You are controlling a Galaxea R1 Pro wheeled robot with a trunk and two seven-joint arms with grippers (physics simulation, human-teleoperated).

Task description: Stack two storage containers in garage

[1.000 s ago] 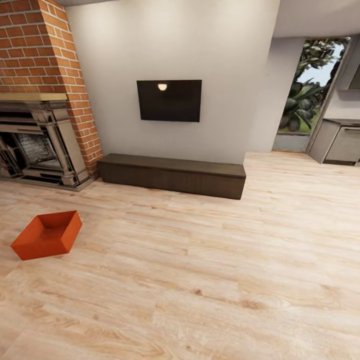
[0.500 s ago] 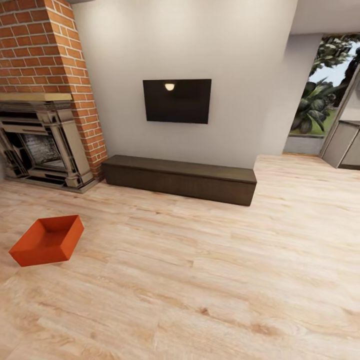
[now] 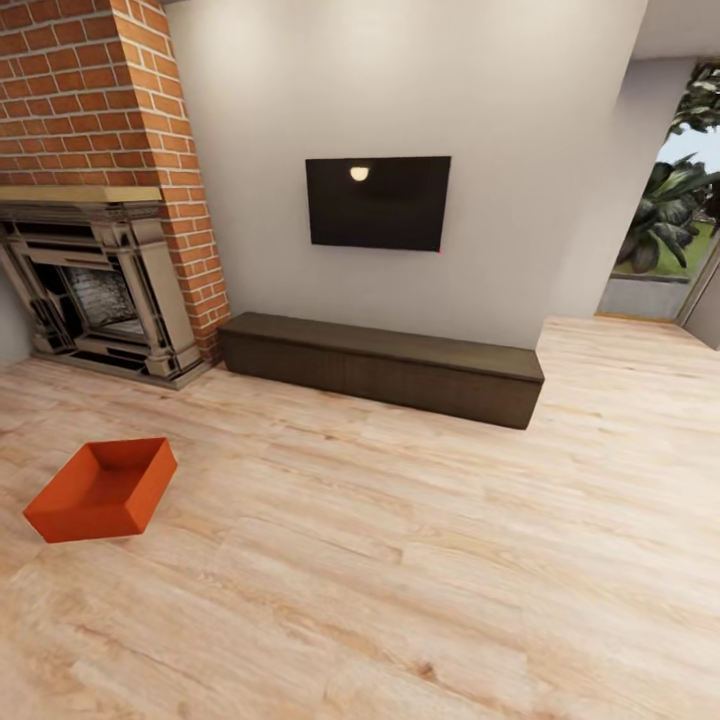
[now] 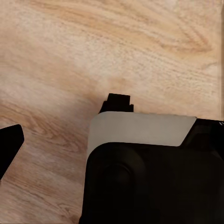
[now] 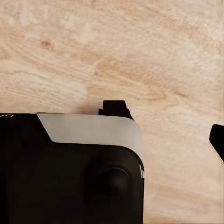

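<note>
Step in hand, as judged from the scene: approach the first storage container [image 3: 102, 488] for pickup. It sits open side up on the living room's light wood-plank floor [image 3: 420, 560], in front of the brick fireplace [image 3: 95, 280] and well apart from the long dark-wood bench [image 3: 385, 365] under the wall screen [image 3: 378, 202].

Procedure advice: drive the base until the container lies directly ahead of both arms, square to its long sides. Stop short of contact; the thin walls may slide on the planks if nudged.

Tool state: in each wrist view, dark finger parts of the left tool [image 4: 63, 128] and right tool [image 5: 165, 126] appear well apart over bare planks. Exact opening cannot be told. Neither holds or touches anything visible.
</note>
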